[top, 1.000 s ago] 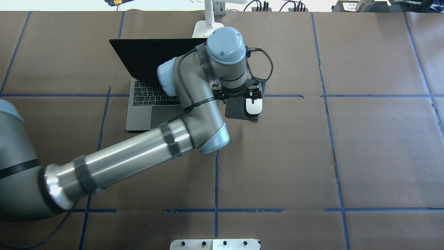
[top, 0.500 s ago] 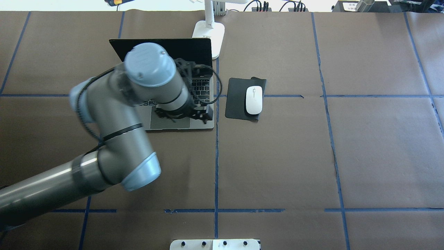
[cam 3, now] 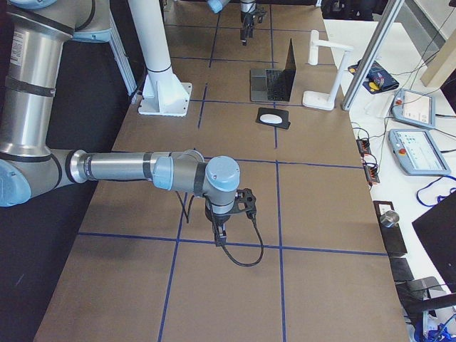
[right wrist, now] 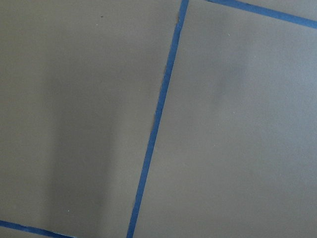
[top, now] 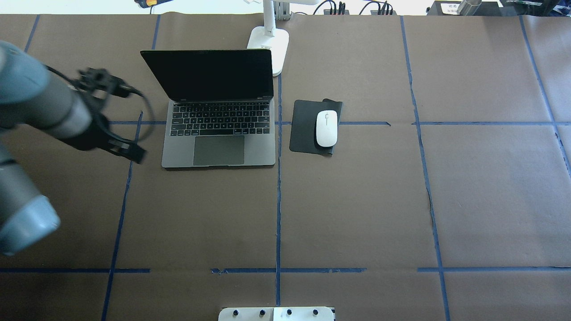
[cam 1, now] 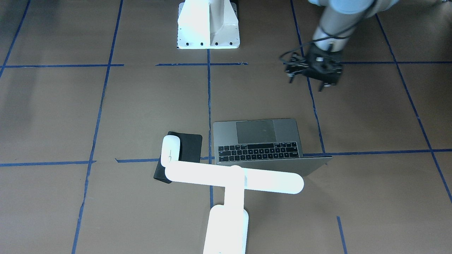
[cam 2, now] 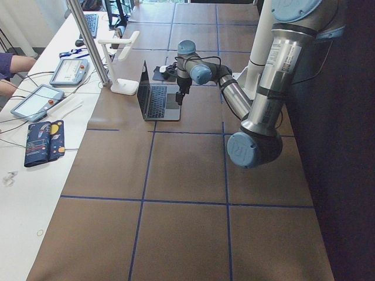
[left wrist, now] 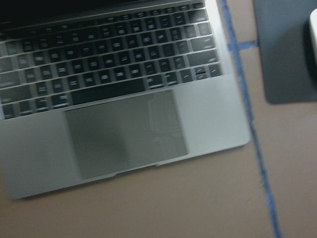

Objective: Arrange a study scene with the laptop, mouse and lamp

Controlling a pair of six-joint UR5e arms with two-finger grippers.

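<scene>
The grey laptop point(top: 218, 133) stands open left of centre, and also shows in the front-facing view point(cam 1: 261, 141) and the left wrist view point(left wrist: 126, 134). The white mouse point(top: 326, 128) lies on a black mat point(top: 303, 129) to its right. The white lamp's base point(top: 267, 42) stands behind the laptop; its bar head point(cam 1: 233, 178) shows in the front-facing view. My left gripper point(top: 127, 151) hovers left of the laptop, open and empty, as the front-facing view point(cam 1: 310, 79) also shows. My right gripper point(cam 3: 217, 231) shows only in the right side view, over bare table; it is empty, but I cannot tell whether it is open.
A white bolted mount block point(cam 1: 208, 24) sits at the robot's edge of the table. Blue tape lines point(top: 278, 214) grid the brown table cover. Tablets and cables point(cam 3: 413, 142) lie on a side bench beyond the lamp.
My left arm swung from over the mouse, across the laptop, to the table's left side. The mouse stays on the mat. Laptop and lamp have not moved.
</scene>
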